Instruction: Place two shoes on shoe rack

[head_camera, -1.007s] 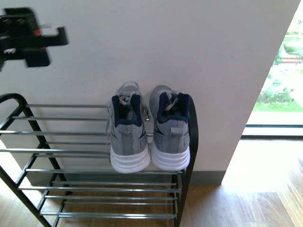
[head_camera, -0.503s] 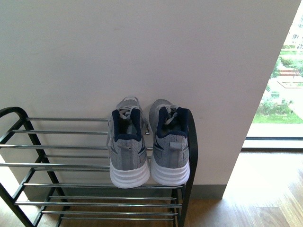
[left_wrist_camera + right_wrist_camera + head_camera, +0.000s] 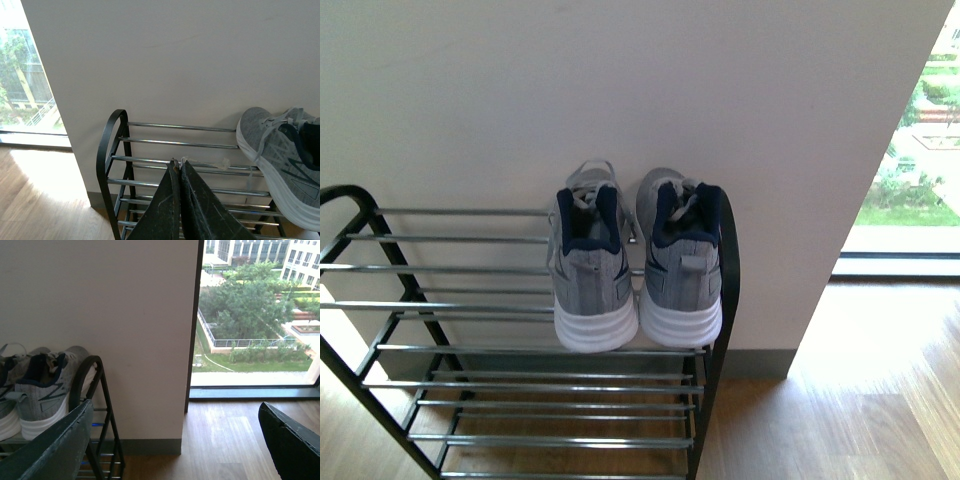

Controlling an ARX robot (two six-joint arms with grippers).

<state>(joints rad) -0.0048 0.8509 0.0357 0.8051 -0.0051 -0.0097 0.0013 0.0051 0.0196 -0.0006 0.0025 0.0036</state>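
two shoes (image 3: 592, 290) side by side on top tier of shoe rack (image 3: 729, 270), far right end, toes to wall (image 3: 640, 90), heels outward, outer one touching end frame. likely risk: heels overhanging front rod, rods smooth, so bump to frame could tip pair forward. rack holding just this pair in view. no arm visible.

left wrist view: left gripper (image 3: 176, 167) pinched closed, nothing between fingers; rack rods beyond tips, one shoe alongside.

right wrist view: right gripper (image 3: 175, 410) spread wide, empty; rack end and shoes past one finger.
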